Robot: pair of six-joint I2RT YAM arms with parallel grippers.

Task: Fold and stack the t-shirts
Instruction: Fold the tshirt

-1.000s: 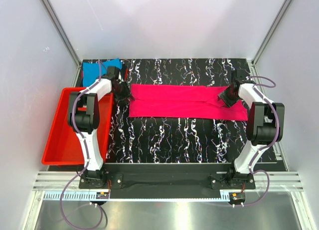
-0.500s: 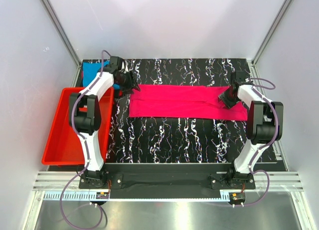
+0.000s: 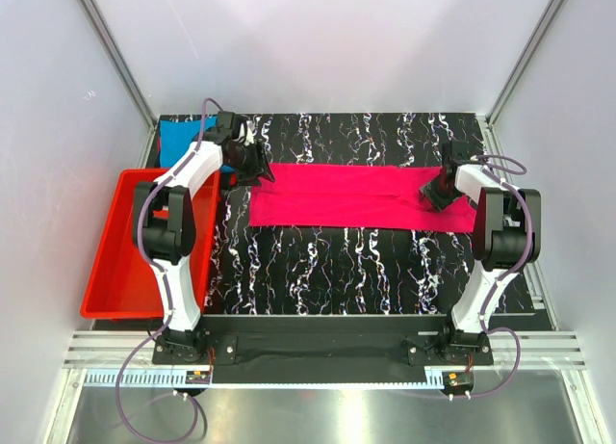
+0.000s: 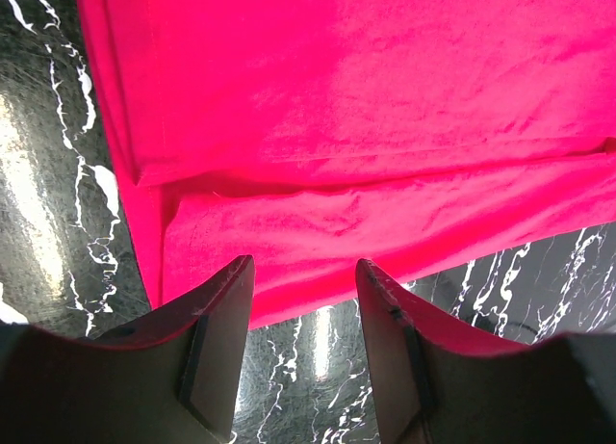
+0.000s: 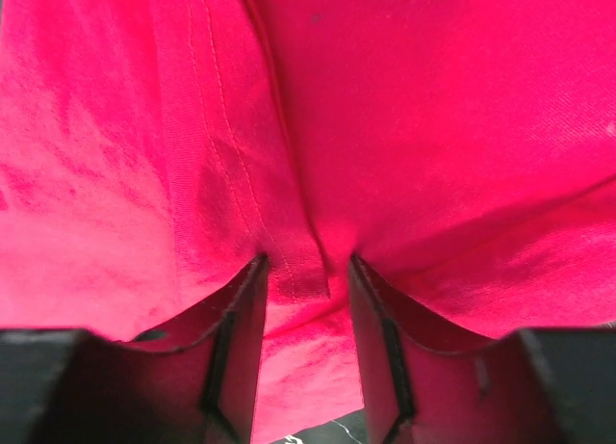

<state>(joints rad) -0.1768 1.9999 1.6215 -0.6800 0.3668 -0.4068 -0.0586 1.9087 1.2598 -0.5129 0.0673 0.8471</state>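
Note:
The magenta-pink t-shirt [image 3: 361, 195] lies folded into a long band across the middle of the table, a second layer lapping its near side [image 4: 366, 126]. My left gripper [image 3: 258, 167] hovers at the band's far-left corner, open, with the shirt's edge and marbled table between its fingers [image 4: 221, 319]. At the band's right end my right gripper [image 3: 439, 188] is open and pressed down on the cloth, with a stitched hem [image 5: 289, 261] lying between its fingertips [image 5: 252, 280]. The turquoise-blue t-shirt [image 3: 179, 136] sits bunched at the back left corner, partly behind the left arm.
A red plastic tray [image 3: 120, 271] hangs over the table's left edge beside the left arm. The black marbled tabletop [image 3: 337, 271] runs between the shirt and the arm bases. White walls with metal rails close in the back and both sides.
The left gripper has left the shirt's left edge, swung back and right to its far-left corner, and opened wider. The right gripper has stayed on the right end.

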